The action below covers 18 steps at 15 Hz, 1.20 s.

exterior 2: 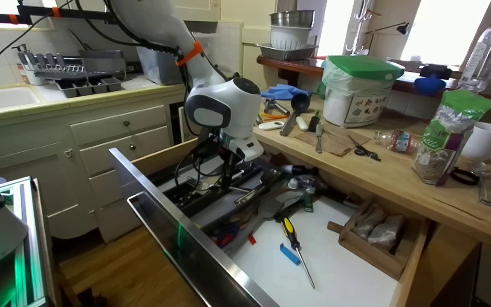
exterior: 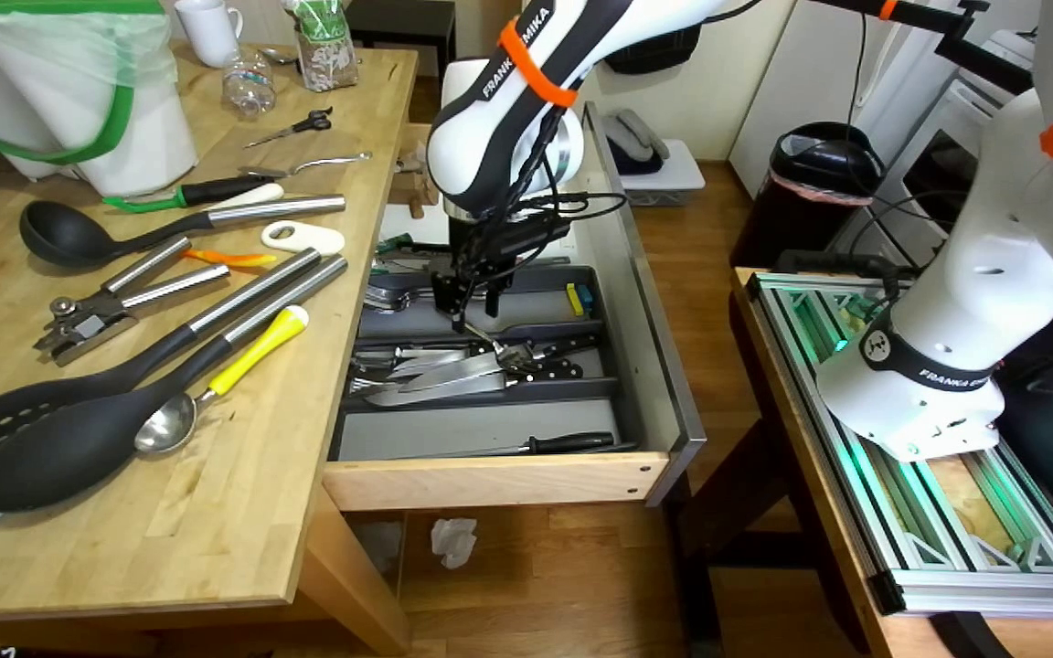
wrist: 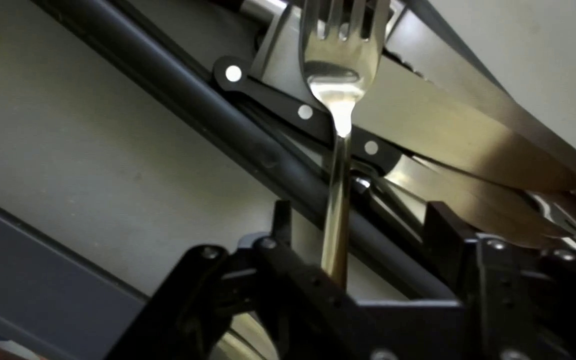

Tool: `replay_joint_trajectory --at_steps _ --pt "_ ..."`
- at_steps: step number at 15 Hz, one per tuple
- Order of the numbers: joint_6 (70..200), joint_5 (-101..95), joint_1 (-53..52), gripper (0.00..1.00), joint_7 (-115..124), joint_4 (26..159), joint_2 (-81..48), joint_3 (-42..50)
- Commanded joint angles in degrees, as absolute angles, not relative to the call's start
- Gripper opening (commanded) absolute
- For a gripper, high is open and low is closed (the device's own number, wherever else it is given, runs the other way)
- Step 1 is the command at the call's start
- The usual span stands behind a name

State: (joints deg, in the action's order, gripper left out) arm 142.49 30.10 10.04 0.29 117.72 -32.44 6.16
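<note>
Gripper [wrist: 358, 219] stood low in wrist view, jaws well apart, ungripped fork [wrist: 341, 127] showing between them. Fork crossed dark divider [wrist: 268, 162] at centre, black-handled knife [wrist: 385, 155] higher up.

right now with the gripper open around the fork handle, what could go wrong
Closing might shove the fork sideways first: in the wrist view its handle appears nearer one finger of the gripper than the other.
Lifting could drag or shift the black-handled knife, since the fork crosses over it.
Going lower, the gripper could bump the divider, which runs diagonally beneath the fork handle.
</note>
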Motion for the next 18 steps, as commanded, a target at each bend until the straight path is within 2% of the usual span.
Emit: replay_joint_trajectory --at_steps 1,2,3,5,7,9,11,13,15,16,18 --pt "142.2 28.1 11.2 0.54 3.5 115.5 -34.9 4.9" --pt "142.1 27.9 11.2 0.55 3.7 115.2 -35.2 4.9" --pt "142.1 27.8 11.3 0.52 3.9 115.0 -35.5 4.8" --pt "142.2 27.8 11.4 0.58 3.9 114.7 -35.8 4.6" --pt "142.2 27.6 11.2 0.58 4.1 114.4 -36.2 4.6" --pt "142.1 27.3 11.1 0.56 4.4 114.2 -36.6 4.6" --pt "142.1 26.9 11.1 0.45 4.7 113.9 -37.0 4.6" --pt "142.0 26.5 11.0 0.27 5.1 113.8 -37.3 4.6" --pt "142.0 25.7 10.9 0.20 5.7 113.7 -37.4 4.8" --pt "141.9 25.5 11.0 0.09 5.9 113.6 -37.5 4.9" --pt "141.8 25.1 10.9 0.01 6.2 114.0 -37.0 5.0"
